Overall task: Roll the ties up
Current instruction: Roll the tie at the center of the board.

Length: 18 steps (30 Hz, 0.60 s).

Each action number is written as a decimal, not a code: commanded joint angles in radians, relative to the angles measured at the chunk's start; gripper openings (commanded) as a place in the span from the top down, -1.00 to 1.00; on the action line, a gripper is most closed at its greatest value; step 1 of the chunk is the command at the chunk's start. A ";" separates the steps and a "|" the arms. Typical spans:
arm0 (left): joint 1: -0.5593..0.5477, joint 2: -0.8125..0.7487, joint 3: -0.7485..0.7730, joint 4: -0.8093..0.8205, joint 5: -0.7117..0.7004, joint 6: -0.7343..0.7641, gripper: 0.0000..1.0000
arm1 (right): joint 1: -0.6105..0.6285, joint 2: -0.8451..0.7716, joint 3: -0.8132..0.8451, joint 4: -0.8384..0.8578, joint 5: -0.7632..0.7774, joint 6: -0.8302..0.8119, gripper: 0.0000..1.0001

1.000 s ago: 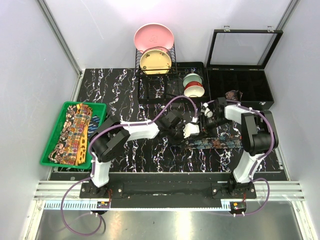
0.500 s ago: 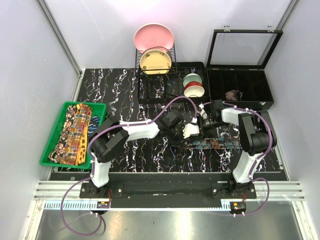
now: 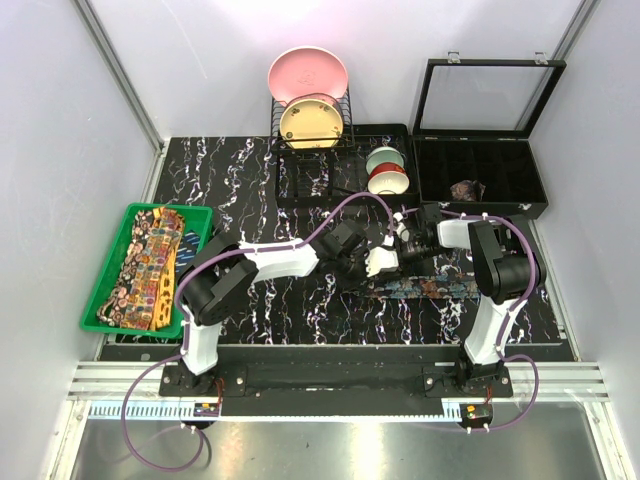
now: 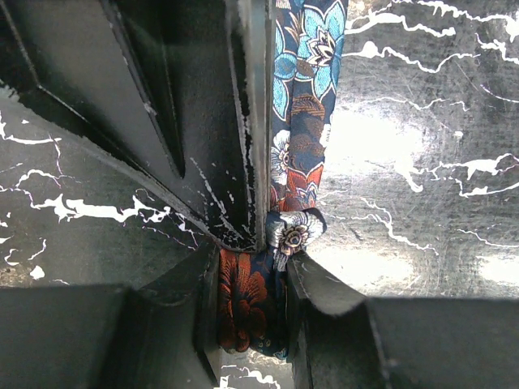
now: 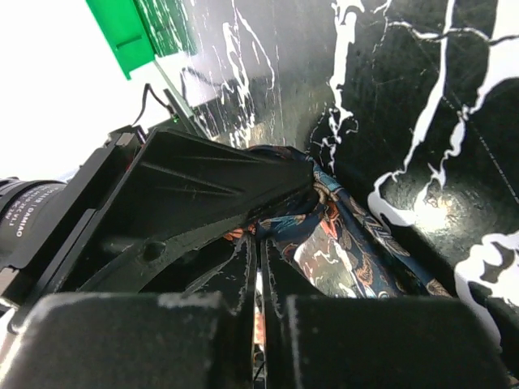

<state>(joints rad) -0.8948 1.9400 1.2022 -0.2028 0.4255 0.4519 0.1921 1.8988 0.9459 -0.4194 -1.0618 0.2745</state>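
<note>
The dark blue tie (image 3: 432, 287) lies flat on the table (image 3: 250, 190), long axis left to right. Its free length stretches toward the right arm's side, and its left end is gathered up where the two grippers meet. The left gripper (image 4: 261, 271) is clamped on that bunched end, fabric trailing straight away from its jaws; the right gripper (image 5: 259, 275) has its jaws pressed almost together on a sliver of the same fabric. Judgement: both arms sit at the end itself, so rolling must advance rightward along the flat length.
</note>
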 commanded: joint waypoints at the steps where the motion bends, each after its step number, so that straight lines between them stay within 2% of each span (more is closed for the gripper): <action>1: 0.002 0.031 -0.013 -0.087 -0.054 -0.005 0.48 | 0.017 0.008 -0.002 0.004 0.029 -0.004 1.00; 7: 0.007 -0.044 -0.065 0.000 -0.031 -0.047 -0.16 | 0.015 -0.006 -0.004 -0.051 0.144 -0.031 1.00; 18: 0.007 -0.128 -0.078 0.100 0.033 -0.113 -0.47 | 0.015 -0.006 0.025 -0.130 0.293 -0.070 1.00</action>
<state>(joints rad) -0.8928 1.8824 1.1286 -0.1688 0.4240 0.3744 0.1974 1.8988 0.9466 -0.5022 -0.9020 0.2577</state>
